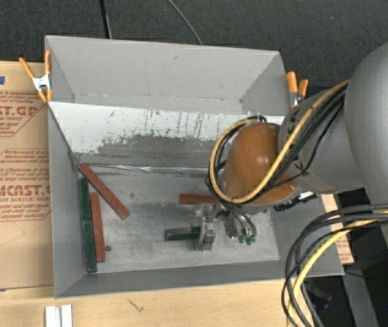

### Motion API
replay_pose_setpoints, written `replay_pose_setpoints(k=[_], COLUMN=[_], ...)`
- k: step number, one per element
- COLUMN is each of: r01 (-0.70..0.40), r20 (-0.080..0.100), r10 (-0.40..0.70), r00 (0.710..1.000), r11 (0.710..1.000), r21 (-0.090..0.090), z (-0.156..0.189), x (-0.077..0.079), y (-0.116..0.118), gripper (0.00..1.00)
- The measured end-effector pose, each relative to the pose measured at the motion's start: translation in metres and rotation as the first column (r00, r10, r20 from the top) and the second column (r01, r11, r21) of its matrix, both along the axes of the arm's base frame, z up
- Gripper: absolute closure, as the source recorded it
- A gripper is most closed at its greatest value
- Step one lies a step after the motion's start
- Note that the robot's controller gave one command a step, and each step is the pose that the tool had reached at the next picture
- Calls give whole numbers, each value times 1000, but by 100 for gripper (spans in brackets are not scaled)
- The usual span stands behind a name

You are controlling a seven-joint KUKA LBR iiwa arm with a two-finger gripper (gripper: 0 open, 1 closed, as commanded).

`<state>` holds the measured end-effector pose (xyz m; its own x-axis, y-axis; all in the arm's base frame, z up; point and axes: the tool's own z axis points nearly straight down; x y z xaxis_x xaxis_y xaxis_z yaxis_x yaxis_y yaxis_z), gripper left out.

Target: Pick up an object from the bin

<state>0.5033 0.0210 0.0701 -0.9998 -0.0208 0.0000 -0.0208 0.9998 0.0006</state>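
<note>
My gripper [207, 231] hangs low over the bin floor at the front right, beneath the arm's orange cover. A short dark green bar [182, 235] lies flat on the floor just left of it, its right end reaching the gripper's tip. A reddish-brown bar [196, 198] lies flat just behind the gripper, its right end hidden under the cover. Whether the gripper touches the green bar I cannot make out.
Along the bin's left wall lie a long dark green bar [84, 223] and a red bar [97, 227] side by side. A reddish-brown bar [103, 191] lies slanted behind them. The arm and its cables cover the bin's right side.
</note>
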Motion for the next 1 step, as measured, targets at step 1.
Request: replay_pose_setpoints(k=[1], r01=[-8], r20=[9], r10=[8], r00=[1000], r11=[1000], r21=[-1], z=[205], x=[13], y=[-5], gripper=[100])
